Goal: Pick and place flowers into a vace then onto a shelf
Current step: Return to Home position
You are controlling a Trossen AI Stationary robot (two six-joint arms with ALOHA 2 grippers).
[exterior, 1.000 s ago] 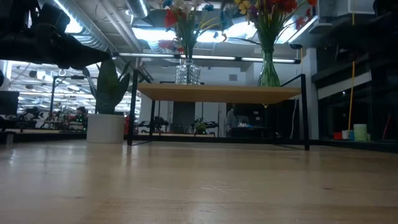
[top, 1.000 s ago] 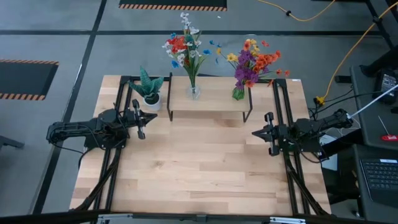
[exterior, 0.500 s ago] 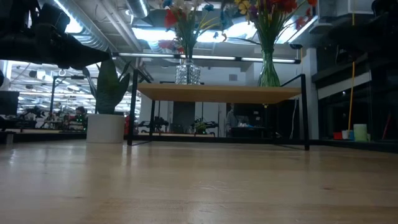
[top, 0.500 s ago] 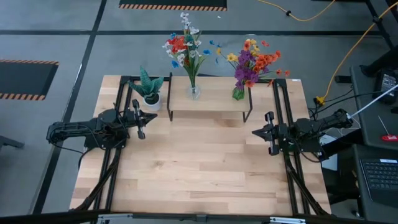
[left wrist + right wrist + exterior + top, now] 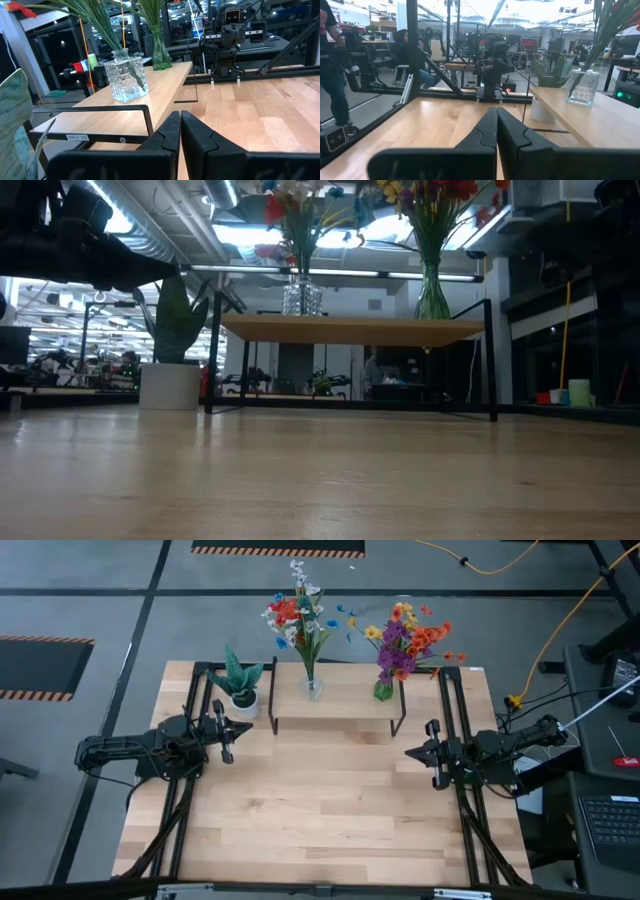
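Note:
Two bunches of flowers stand in vases on the shelf point(image 5: 335, 710) at the table's far side. The red, white and blue bunch point(image 5: 298, 615) stands in a clear square glass vase point(image 5: 128, 77). The orange, purple and yellow bunch point(image 5: 408, 640) stands in a green glass vase point(image 5: 161, 52). Both vases rest by their bases on the shelf's board. My left gripper point(image 5: 232, 728) hovers shut at the table's left side. My right gripper point(image 5: 413, 753) hovers shut at the right side. Both are level, point toward each other, and hold nothing.
A spiky green plant in a white pot point(image 5: 241, 690) stands on the table just left of the shelf, close to my left gripper. Black rails point(image 5: 465, 790) run along both table sides. People show in the room beyond the table point(image 5: 332, 75).

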